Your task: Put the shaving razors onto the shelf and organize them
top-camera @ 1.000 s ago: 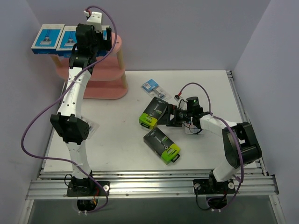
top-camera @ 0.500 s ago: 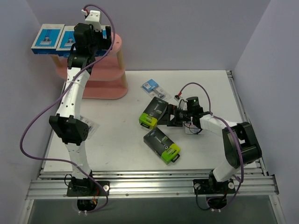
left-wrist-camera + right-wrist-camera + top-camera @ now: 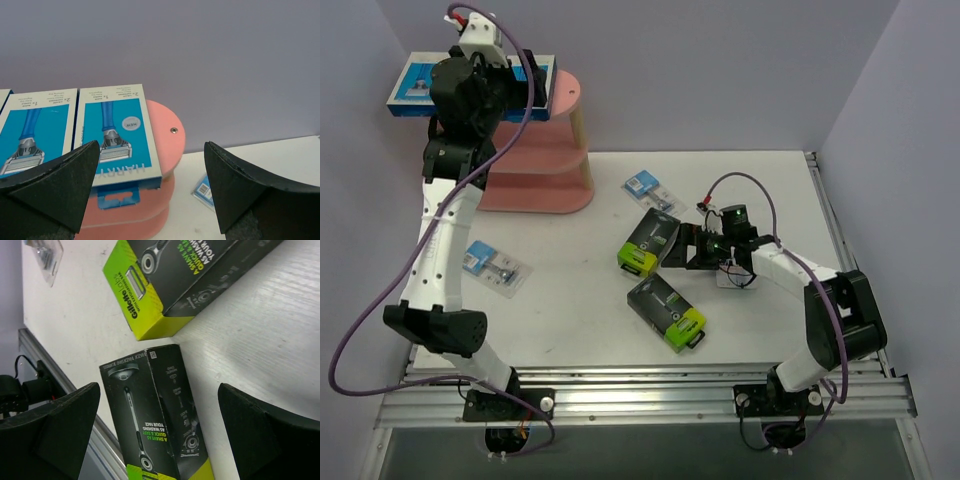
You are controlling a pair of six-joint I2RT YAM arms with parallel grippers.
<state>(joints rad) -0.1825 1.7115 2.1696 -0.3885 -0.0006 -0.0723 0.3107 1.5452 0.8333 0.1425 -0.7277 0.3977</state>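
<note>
From above: spotting the shelf (image 3: 545, 175) at 10 o'clock, blue boxes (image 3: 415, 85) lined along its top tier, with the left gripper (image 3: 520, 88) spread wide over them and clutching nothing. Picking out two black boxes (image 3: 667, 311) lying flat near the centre of the table (image 3: 570, 300), with the right gripper (image 3: 682, 248) at 3 o'clock of the upper one, gaping too and empty. Noting blisters (image 3: 648, 187) loose at 12 and 9 o'clock. Over to the left wrist: peering between wide-apart jaws at two blue boxes side by side, overhanging the pink board. Now the right wrist: staring down between parted jaws at the black boxes, one dead centre, the other at 12 o'clock. Judging these cartons light, stiff and a touch slick, so best pinched across the narrow width, mid-length. Expecting the blisters to be flimsy, so better taken by the card edge.
</note>
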